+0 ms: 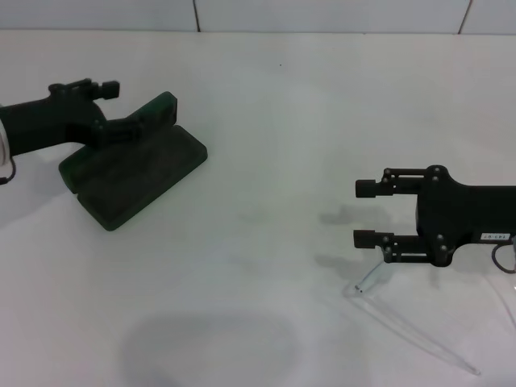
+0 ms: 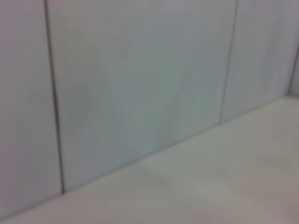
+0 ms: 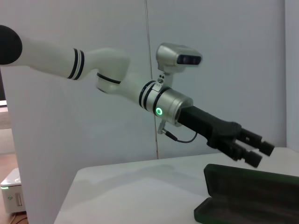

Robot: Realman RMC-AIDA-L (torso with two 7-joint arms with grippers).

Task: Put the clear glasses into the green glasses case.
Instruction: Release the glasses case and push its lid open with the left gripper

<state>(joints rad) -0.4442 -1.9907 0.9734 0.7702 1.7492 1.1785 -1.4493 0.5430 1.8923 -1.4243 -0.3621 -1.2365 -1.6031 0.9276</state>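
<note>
The green glasses case (image 1: 137, 173) lies open at the left of the white table, its lid (image 1: 161, 109) raised toward the back. My left gripper (image 1: 121, 106) is open at the lid, one finger over the lid's edge and the other apart behind it. The right wrist view shows that gripper (image 3: 260, 154) just above the case (image 3: 252, 191). The clear glasses (image 1: 369, 280) lie at the right front, one thin arm trailing toward the near right. My right gripper (image 1: 367, 213) is open and holds nothing, its nearer finger just above the glasses.
A tiled wall (image 2: 140, 84) runs along the back of the white table (image 1: 266, 201). Open table surface stretches between the case and the glasses. The left wrist view shows only wall and table.
</note>
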